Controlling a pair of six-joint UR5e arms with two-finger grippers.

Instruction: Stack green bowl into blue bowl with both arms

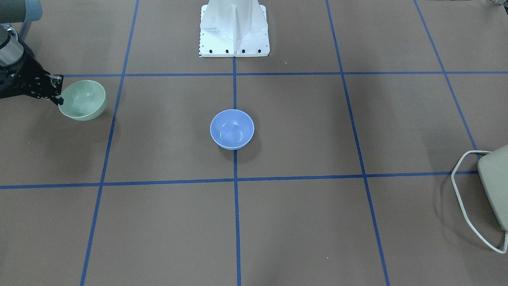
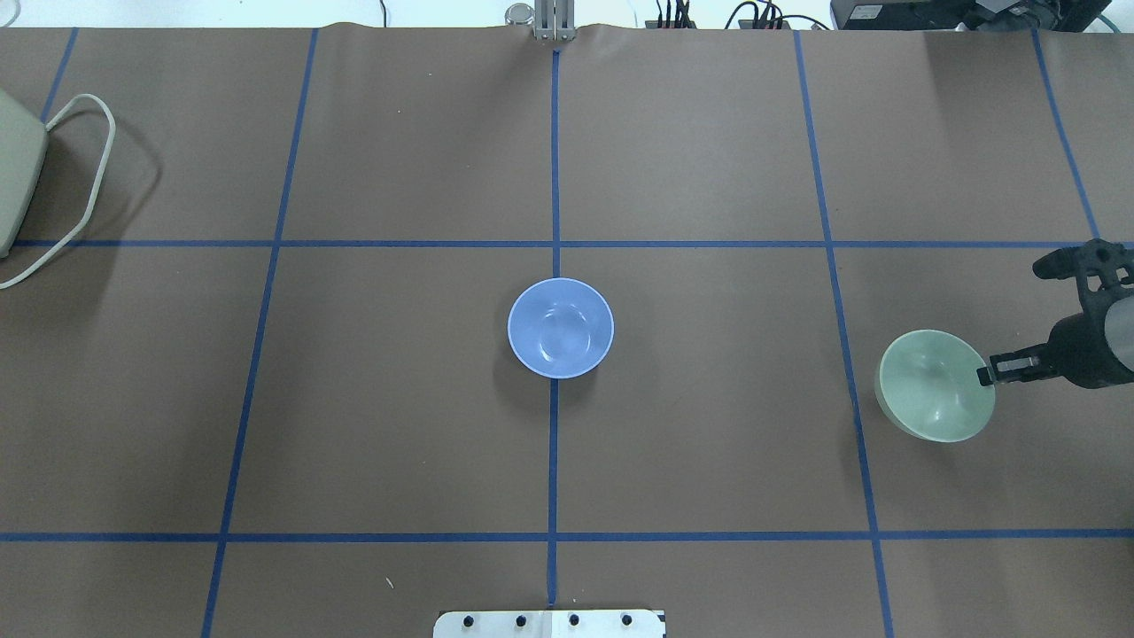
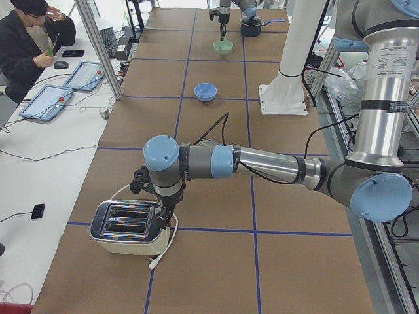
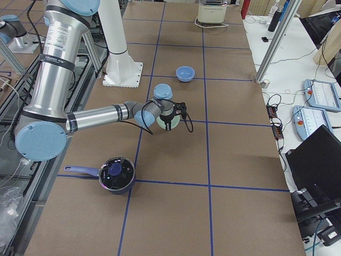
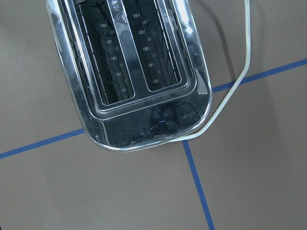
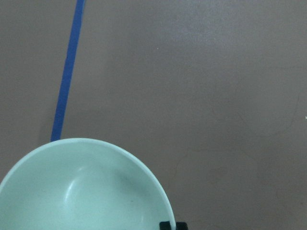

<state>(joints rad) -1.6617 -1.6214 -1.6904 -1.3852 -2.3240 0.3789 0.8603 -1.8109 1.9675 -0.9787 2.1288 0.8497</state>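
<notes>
the right hand [image 2: 985, 374] is pinched closed on the rim of the green bowl [image 2: 930, 385], well apart from the blue bowl [image 2: 560, 328] at the centre of the counter [image 2: 709, 461]. the green bowl is judged light, rigid, glossy and slippery: grip the rim wall. it is round, with no long axis, and its opening faces up. left hand [image 3: 147, 190]: wide open and empty, above the toaster.

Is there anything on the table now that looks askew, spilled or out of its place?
Only the green bowl: it seems tilted, not level like the blue bowl, because the right gripper pinches one side of its rim. Nothing looks spilled or damaged.
</notes>
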